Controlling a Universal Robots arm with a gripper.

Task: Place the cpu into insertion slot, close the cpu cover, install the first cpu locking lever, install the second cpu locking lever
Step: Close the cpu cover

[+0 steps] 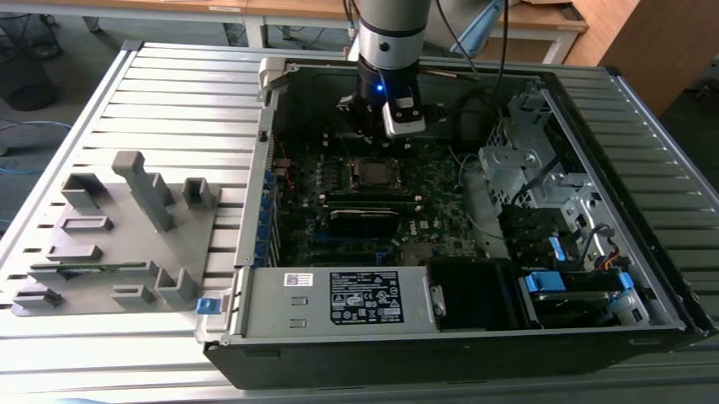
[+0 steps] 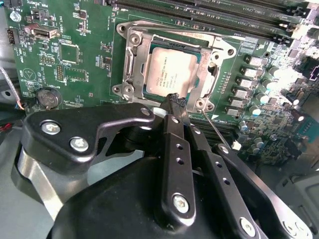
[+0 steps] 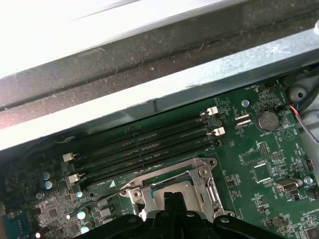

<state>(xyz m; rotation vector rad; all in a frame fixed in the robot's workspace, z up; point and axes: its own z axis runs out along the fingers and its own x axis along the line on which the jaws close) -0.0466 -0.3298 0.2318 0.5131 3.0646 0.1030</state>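
1. In the second wrist view, the gripper (image 2: 175,102) has its two black fingers (image 2: 175,149) drawn together at the tips, with no gap between them. Whether anything thin is pinched there cannot be told.
2. The joined tips hang at the edge of the cpu (image 2: 169,69), on the side nearest the arm.
3. The cpu, with its dull silver top up, sits flat inside the insertion slot (image 2: 174,44).
4. The cpu cover (image 2: 133,59), a silver frame with a square window, lies down around the chip, and its side tabs rest on the chip's edges.
5. A thin locking lever (image 2: 217,130) runs as a bare wire rod from the socket's corner past the fingers. Whether it is hooked down cannot be made out.
6. Around the socket spreads the green motherboard (image 2: 75,55). Long black memory slots (image 3: 144,147) run just beside the socket on one side, and a round coin battery (image 3: 265,120) lies farther off.
7. In the exterior view, the arm (image 1: 393,34) reaches straight down into the open computer case (image 1: 261,80), above the socket.
8. The case lies on a slatted grey table (image 1: 168,84). A grey fixture tray (image 1: 113,236) stands beside it, on the exterior view's left.
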